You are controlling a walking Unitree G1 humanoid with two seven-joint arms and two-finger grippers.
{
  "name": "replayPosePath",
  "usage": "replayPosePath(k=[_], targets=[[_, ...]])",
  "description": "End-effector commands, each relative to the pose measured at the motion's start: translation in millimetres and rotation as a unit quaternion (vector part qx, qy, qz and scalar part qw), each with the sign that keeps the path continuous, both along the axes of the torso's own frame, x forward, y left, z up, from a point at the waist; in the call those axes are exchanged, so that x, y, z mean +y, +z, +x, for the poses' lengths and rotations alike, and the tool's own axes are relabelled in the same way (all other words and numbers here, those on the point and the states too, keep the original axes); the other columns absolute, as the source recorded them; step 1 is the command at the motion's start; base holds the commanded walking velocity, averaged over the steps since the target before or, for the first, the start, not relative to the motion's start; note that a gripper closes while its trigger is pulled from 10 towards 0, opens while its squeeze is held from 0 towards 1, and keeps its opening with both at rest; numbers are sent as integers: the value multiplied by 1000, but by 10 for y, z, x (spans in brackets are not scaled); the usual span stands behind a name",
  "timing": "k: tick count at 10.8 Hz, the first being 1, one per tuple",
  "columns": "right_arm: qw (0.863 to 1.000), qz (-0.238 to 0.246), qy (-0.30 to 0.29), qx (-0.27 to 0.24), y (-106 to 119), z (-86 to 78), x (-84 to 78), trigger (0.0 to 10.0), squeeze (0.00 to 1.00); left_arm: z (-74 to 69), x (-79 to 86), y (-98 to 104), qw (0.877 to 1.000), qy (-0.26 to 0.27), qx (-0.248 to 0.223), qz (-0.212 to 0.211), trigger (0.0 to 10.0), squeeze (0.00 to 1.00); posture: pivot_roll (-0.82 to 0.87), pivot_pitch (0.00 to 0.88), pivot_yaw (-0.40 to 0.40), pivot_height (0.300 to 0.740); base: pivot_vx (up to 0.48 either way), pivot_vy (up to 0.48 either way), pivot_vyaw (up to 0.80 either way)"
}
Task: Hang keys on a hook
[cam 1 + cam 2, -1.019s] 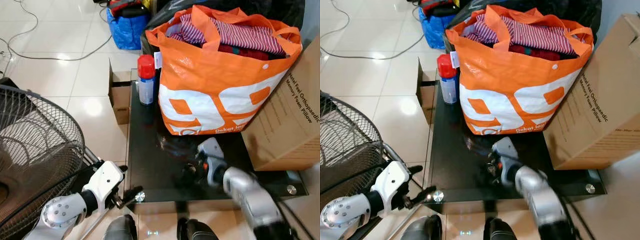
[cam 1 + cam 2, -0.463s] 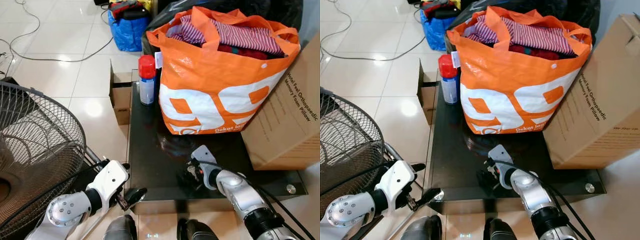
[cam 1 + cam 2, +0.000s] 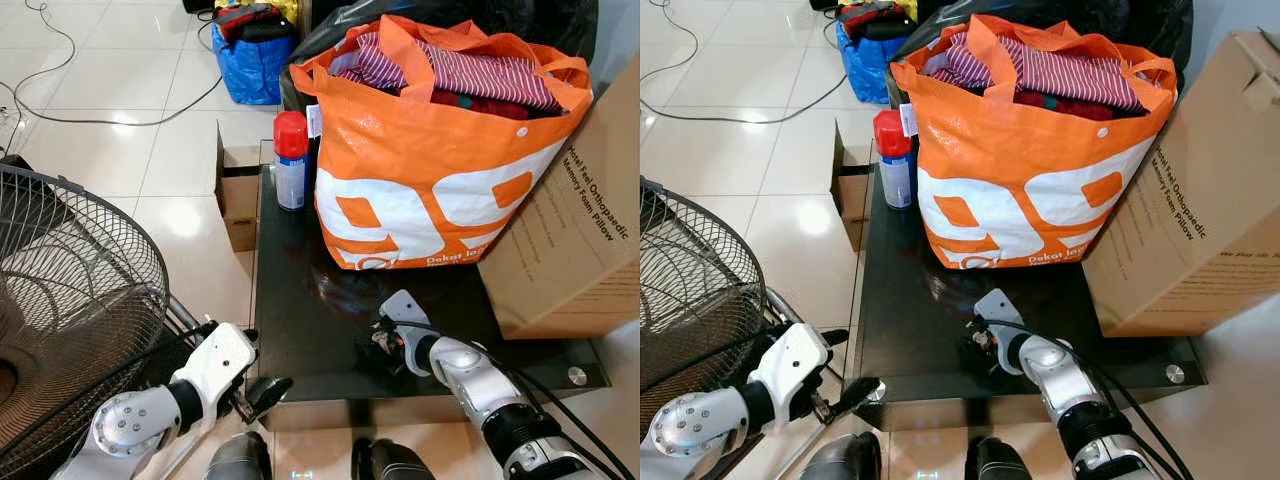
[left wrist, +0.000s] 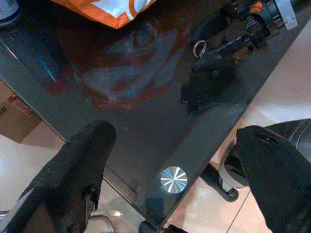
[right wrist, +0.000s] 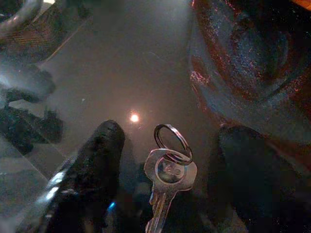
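The task is judged to be at its first step. One key (image 5: pixel 163 187) with one ring (image 5: pixel 172 141) is seen lying on the black glass table (image 3: pixel 300 300), between the spread fingers (image 5: pixel 92 165) of the right gripper (image 3: pixel 380 337), in front of the orange bag (image 3: pixel 430 150). It is not yet pinched or lifted, and no hook is seen. The left gripper (image 3: pixel 262 390) is held spread at the table's near corner. One red-capped spray can (image 3: pixel 291 160) and two cardboard boxes (image 3: pixel 570 250) are counted.
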State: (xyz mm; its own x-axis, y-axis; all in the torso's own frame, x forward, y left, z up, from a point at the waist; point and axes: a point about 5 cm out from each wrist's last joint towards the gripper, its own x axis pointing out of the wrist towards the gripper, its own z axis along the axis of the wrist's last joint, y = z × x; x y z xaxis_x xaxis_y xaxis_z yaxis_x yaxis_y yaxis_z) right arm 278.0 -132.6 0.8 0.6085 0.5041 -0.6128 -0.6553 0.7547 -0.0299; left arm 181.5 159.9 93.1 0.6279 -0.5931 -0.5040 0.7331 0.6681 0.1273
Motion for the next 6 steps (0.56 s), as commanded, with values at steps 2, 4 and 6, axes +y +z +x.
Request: replayPosePath(k=[2, 4, 6], targets=[[999, -8, 9, 34, -152, -117, -10, 392, 0, -23, 1, 4, 1000, -5, -3, 5, 10000, 722, 63, 162, -39, 740, 0, 0, 0], [999, -7, 6, 37, -171, -131, -28, 39, 0, -25, -3, -4, 1000, -6, -2, 5, 10000, 725, 62, 158, -39, 740, 0, 0, 0], [999, -4, 4, 38, -187, -136, -29, 0, 0, -31, -7, -10, 1000, -6, -2, 4, 10000, 725, 63, 155, -39, 740, 0, 0, 0]])
